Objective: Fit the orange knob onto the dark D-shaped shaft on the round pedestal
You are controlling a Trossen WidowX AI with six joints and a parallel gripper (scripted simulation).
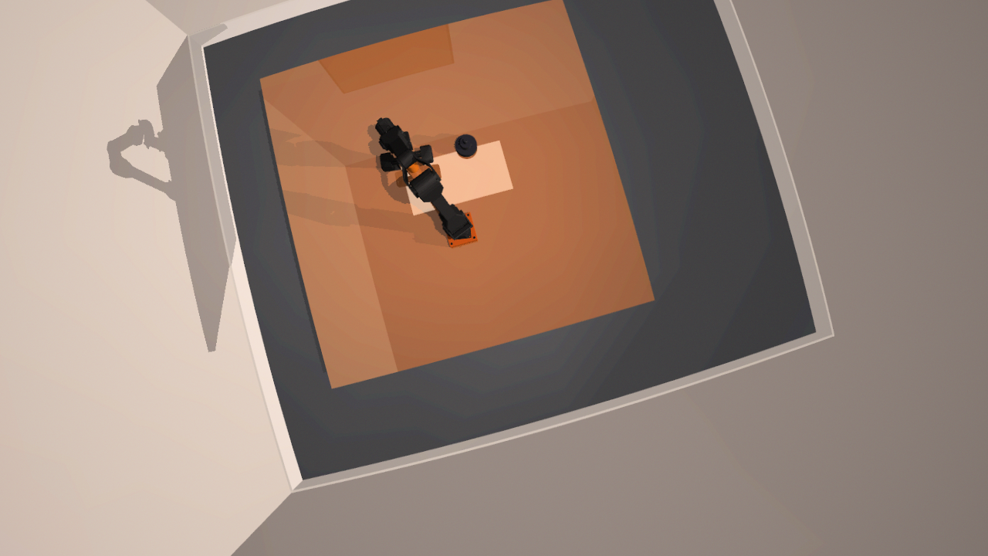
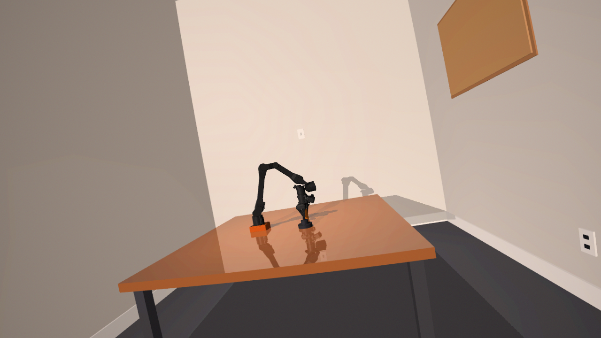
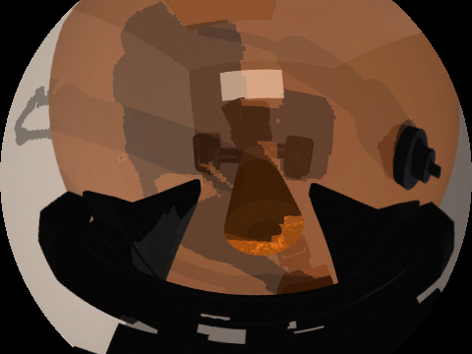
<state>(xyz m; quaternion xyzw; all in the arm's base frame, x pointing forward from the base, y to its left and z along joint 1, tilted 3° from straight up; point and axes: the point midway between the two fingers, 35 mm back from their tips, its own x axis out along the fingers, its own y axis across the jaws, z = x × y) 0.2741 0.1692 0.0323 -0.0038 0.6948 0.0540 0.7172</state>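
Below the spread gripper (image 1: 414,163) (image 2: 305,215) (image 3: 256,187), the upright orange knob (image 1: 414,168) (image 2: 307,214) (image 3: 290,236) stands between its fingers, untouched, its hole's flat side lost in shadow.

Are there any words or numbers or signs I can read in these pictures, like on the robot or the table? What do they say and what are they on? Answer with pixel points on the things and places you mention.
None that can be read: no letters, numbers or signs show on the robot arm (image 1: 426,186) (image 2: 260,188), the table (image 1: 518,276) (image 2: 277,277), the orange knob (image 3: 265,246) or the round pedestal (image 1: 466,145) (image 2: 304,225) (image 3: 409,157).
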